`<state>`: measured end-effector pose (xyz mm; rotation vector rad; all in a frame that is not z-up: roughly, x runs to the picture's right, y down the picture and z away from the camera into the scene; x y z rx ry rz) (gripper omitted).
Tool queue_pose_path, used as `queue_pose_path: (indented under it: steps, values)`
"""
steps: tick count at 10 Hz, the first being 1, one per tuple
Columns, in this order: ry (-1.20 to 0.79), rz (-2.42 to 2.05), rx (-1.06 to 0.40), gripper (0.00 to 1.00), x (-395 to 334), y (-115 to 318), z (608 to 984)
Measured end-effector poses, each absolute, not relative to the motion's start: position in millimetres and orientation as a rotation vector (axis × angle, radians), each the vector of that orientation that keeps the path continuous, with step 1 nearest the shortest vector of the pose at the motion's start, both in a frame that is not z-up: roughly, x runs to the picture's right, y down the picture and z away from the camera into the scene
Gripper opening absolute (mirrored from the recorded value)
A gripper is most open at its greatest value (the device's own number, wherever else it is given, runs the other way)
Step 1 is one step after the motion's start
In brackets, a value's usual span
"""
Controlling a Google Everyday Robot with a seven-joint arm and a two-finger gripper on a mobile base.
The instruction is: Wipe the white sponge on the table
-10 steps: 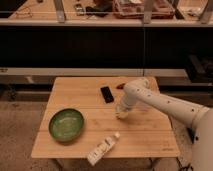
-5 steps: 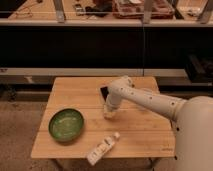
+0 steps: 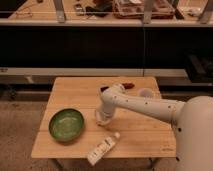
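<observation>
My gripper points down onto the light wooden table, left of its middle, with the white arm reaching in from the right. A small off-white block, the white sponge, shows at the gripper's tip, resting against the tabletop. The gripper is shut on it, and the fingers themselves are mostly hidden by the wrist. It stands just right of the green bowl and above the white bottle.
A green bowl sits at the front left. A white capped bottle lies near the front edge. At the back stand a translucent cup, a black device partly behind the arm, and a small brown item. Dark shelving runs behind the table.
The gripper has swept from near the middle of the table a short way to the left, staying low on the tabletop. The bowl, bottle and cup have not moved.
</observation>
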<state>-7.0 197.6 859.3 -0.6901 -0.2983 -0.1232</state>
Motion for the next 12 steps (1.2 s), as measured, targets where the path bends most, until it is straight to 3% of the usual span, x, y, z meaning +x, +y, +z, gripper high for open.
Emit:
queue_pose_path:
  steps: [6,9,12]
  values:
    - [-0.149,0.031,-0.657,0.00,107.0,199.6,841.7]
    - [-0.061,0.116,-0.646,0.00,140.4,180.8,861.0]
    - [-0.045,0.130,-0.644,0.00,123.4,158.8,888.9]
